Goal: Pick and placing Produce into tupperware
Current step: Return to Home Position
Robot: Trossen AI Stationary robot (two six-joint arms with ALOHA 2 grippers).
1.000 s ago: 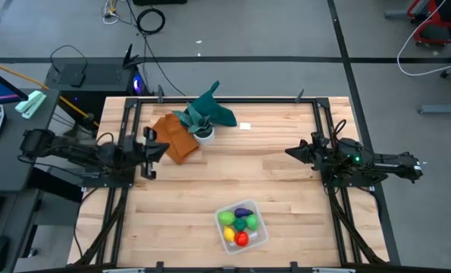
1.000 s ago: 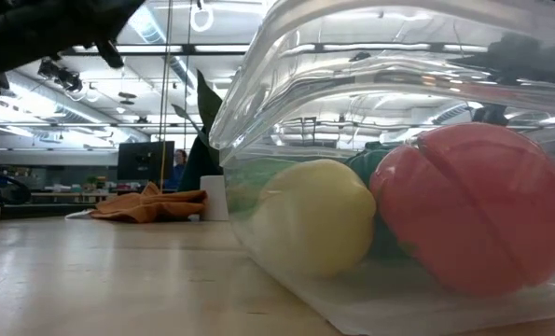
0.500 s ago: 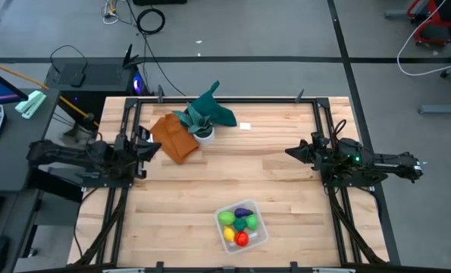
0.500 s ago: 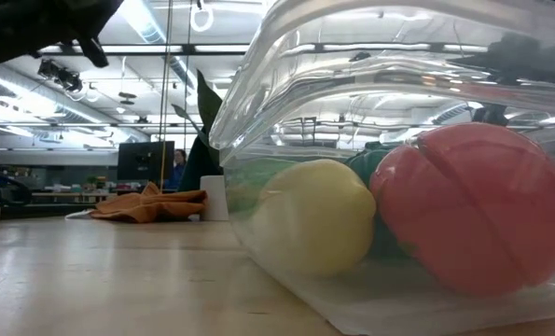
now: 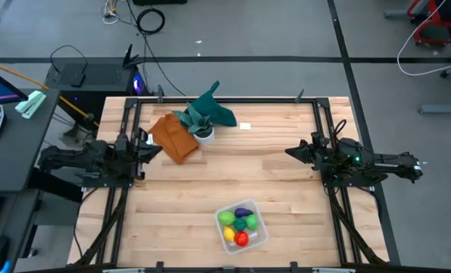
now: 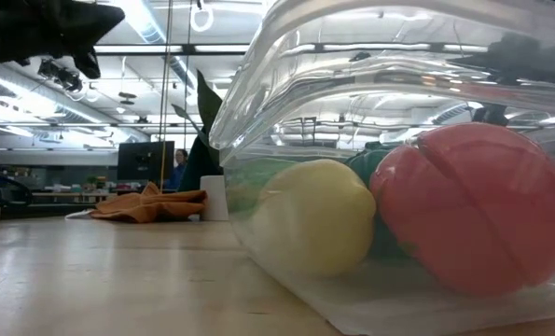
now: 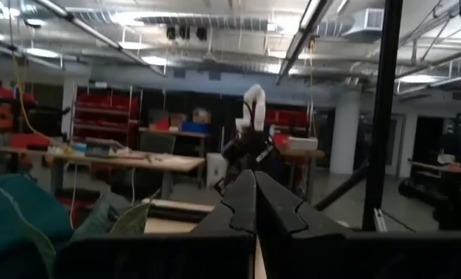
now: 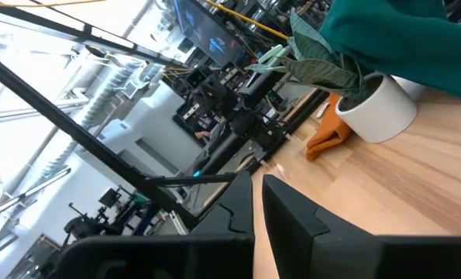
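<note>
Since produce [image 5: 239, 224] is sitting in the tupperware [image 5: 264, 229], well clear of both pressed-together jaws, you're just needing slow homing.

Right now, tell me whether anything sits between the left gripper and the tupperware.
Nothing visible does. The left gripper, shut, hangs at the left edge of the table; only bare wood lies between it and the tupperware at the near middle. The orange cloth and white pot sit farther back, off that line.
</note>
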